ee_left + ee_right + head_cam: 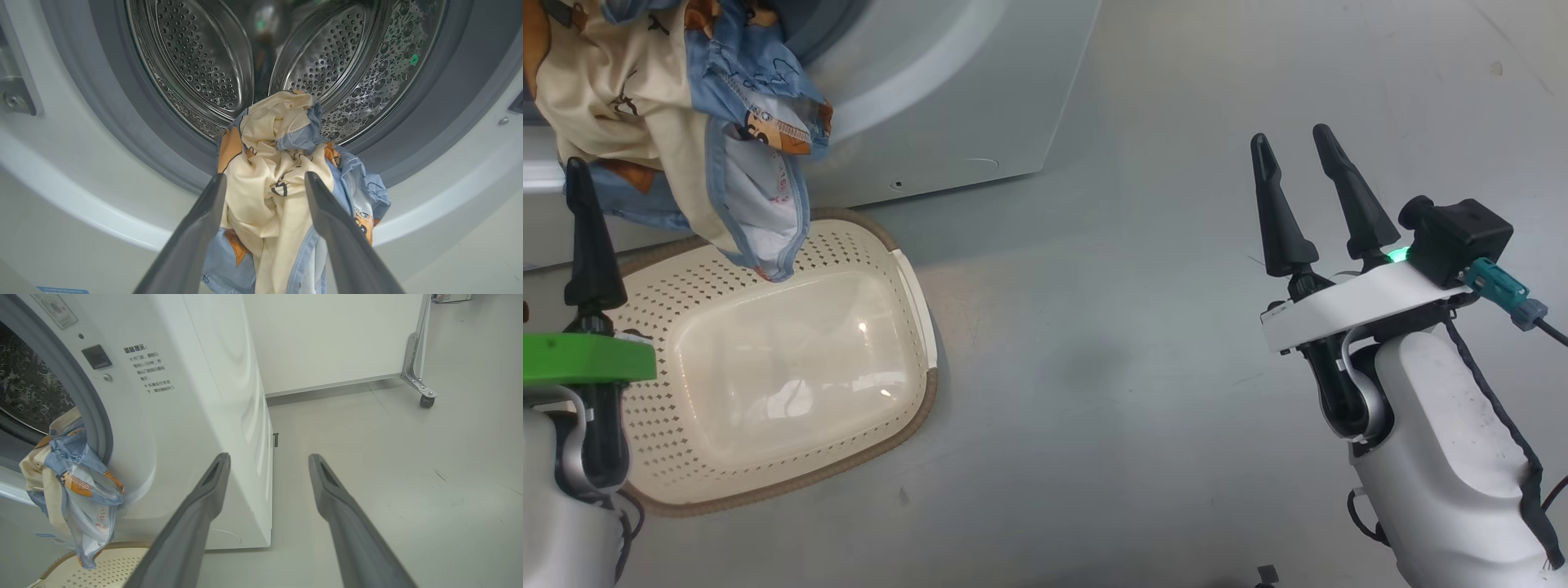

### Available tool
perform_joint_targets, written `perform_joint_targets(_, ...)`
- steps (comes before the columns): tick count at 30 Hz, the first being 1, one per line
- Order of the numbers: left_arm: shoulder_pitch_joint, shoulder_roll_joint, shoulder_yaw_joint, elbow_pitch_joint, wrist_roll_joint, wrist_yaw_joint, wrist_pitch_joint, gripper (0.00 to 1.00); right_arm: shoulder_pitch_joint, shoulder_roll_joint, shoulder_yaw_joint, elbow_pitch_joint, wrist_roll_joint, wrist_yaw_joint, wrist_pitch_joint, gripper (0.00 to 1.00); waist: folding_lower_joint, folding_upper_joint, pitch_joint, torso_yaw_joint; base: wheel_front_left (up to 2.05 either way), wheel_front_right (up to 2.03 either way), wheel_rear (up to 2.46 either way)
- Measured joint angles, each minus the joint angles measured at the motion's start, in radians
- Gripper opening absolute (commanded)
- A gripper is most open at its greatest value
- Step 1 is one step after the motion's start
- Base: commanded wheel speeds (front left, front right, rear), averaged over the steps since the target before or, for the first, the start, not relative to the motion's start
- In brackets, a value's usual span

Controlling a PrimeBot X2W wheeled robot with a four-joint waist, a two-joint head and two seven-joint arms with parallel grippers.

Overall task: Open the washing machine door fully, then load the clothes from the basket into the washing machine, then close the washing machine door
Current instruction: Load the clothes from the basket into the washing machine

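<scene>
The washing machine (947, 98) stands open, its steel drum (196, 61) bare inside; the door is out of view. The clothes (269, 163), a blue and cream bundle with orange patches, drape over the grey gasket's lower lip and hang down the white front. My left gripper (263, 177) is open, its fingers spread in front of the bundle just before the opening. In the head view the clothes (645, 90) dangle above the basket (915, 408), which holds nothing. My right gripper (1290, 137) is open over the floor, to the right of the machine.
A metal hinge bracket (12, 98) sits at the left of the opening. A white panel on a caster (427, 401) stands behind the machine's right side. Grey floor (1143, 351) stretches right of the basket.
</scene>
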Motion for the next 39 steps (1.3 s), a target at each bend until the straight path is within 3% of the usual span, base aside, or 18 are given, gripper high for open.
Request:
perform_joint_targets(9,0.093,-0.047,0.043,-0.094,0.031,0.018,0.000,1.00,0.001,-0.001,-0.011,0.003,-0.002,0.000,0.000,1.00,0.0000,0.0000,0.002,0.007,0.00,0.00,0.00)
perform_joint_targets(25,0.179,-0.075,0.062,-0.176,0.077,0.018,0.000,1.00,0.001,0.001,-0.008,0.007,-0.002,0.000,0.000,1.00,0.0000,0.0000,0.003,0.008,0.00,0.00,0.00)
perform_joint_targets(39,0.200,-0.051,0.016,-0.072,0.091,0.008,0.014,1.00,0.000,0.011,0.016,0.009,-0.002,0.000,0.000,1.00,0.0000,0.0000,0.009,-0.007,0.00,0.00,0.00)
